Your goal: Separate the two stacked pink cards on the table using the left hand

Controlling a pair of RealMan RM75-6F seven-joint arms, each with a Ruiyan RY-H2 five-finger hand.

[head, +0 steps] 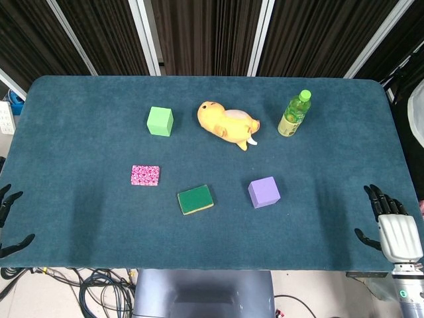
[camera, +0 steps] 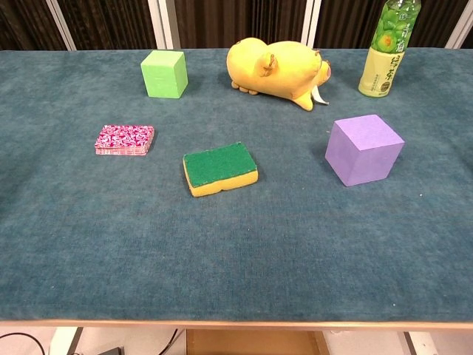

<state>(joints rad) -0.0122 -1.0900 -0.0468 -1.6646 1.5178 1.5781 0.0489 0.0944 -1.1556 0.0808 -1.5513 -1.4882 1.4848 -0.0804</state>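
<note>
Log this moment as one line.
stage: pre-reach | left robot hand: open, table edge | right robot hand: open | stacked pink patterned cards: untouched

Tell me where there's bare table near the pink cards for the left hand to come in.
Bare cloth lies left of and in front of the pink cards, up to the left hand at the table's edge. Tighter on their right, by the sponge, and behind, by the green cube.

Bright even overhead light, soft short shadows, sharp focus throughout.

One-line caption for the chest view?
Pink cards stacked untouched left of sponge; cubes, plush and bottle around; no hand visible.
</note>
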